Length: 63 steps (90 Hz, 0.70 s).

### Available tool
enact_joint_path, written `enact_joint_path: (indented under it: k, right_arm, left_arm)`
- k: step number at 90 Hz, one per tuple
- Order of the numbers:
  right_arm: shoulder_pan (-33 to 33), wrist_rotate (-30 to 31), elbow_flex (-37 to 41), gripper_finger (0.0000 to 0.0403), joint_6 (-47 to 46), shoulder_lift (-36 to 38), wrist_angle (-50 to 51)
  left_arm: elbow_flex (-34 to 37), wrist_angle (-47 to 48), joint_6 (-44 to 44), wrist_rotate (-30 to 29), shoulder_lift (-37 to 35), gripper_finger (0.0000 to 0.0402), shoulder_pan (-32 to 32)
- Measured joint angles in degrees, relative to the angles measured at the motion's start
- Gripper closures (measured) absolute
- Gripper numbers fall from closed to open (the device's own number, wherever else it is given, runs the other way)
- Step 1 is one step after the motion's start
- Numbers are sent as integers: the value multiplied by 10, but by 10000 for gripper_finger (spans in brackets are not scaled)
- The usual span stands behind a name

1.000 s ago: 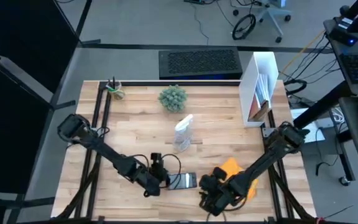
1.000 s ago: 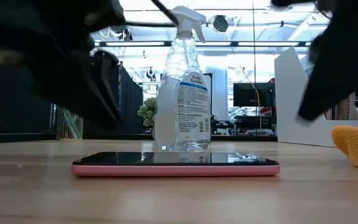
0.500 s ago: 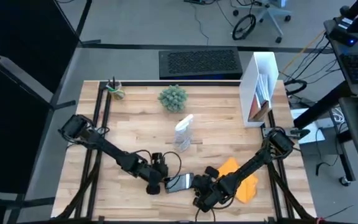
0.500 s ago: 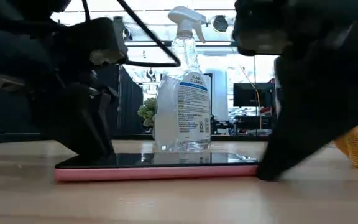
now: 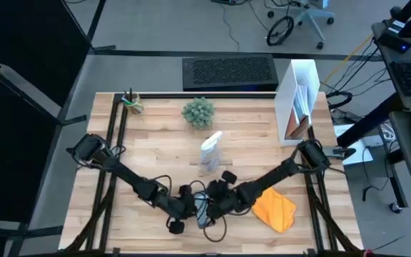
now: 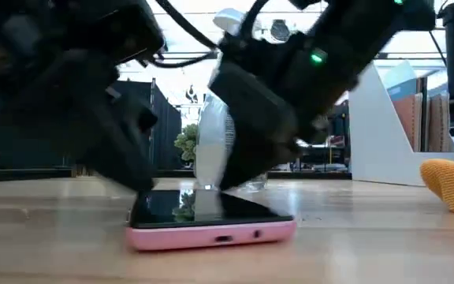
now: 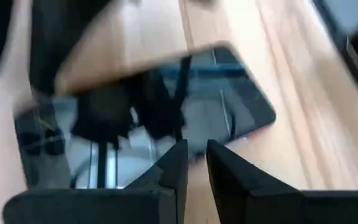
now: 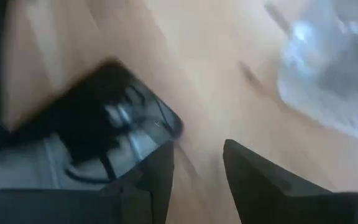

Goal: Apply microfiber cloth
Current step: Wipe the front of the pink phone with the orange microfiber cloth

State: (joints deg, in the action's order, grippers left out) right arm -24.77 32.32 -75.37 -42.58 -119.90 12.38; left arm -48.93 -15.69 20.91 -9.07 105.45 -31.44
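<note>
Orange-yellow microfiber cloth (image 5: pixel 275 210) lying crumpled on the pale wooden worktop (image 5: pixel 155 143) at the near right, soft and folded, roughly a blunt wedge with its long axis running from far-left to near-right. Seen at the right edge of the low view (image 6: pixel 452 183) as a rounded fuzzy mound. Not touched by either pincer.

Black smartphone (image 6: pixel 210 221) in a pink case flat on the worktop at near centre, glossy glass face up and mirroring the arms above, one short end with its ports turned toward the low camera. Both arms crowded over it. Left pincer (image 7: pixel 192 163) low at the phone's left side, fingers close together with only a narrow slot between, nothing pinched. Right pincer (image 8: pixel 197 165) at the phone's right side, fingers spread a little wider, likewise holding nothing; contact with the phone not clear for either.

Clear plastic spray bottle (image 5: pixel 210 151) upright just beyond the phone, white trigger head on top. Farther off, a small spiky green plant (image 5: pixel 198 112), a white upright file holder (image 5: pixel 297 100) at the far right, and a small cup of pens (image 5: pixel 130 100) at the far left corner.
</note>
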Motion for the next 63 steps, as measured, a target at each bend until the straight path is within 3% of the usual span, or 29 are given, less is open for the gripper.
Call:
enact_joint_path:
  k: [13,20,45,53,63]
  right_arm:
    - [3,-13,0,280,35,0,-48]
    - [3,-34,-1,280,47,14,-24]
    - [-65,-176,-2,280,-1,86,-7]
    - [-97,-166,-2,280,-18,77,-9]
    - [-121,-110,-1,280,-31,48,-17]
  left_arm:
    - [0,-20,-2,-4,0,355,-1]
    - [-3,-3,-3,-4,-5,355,-1]
    - [-11,81,-33,-70,-42,355,6]
    - [-10,104,-33,-76,-42,355,15]
    - [-7,102,-33,-76,-41,355,26]
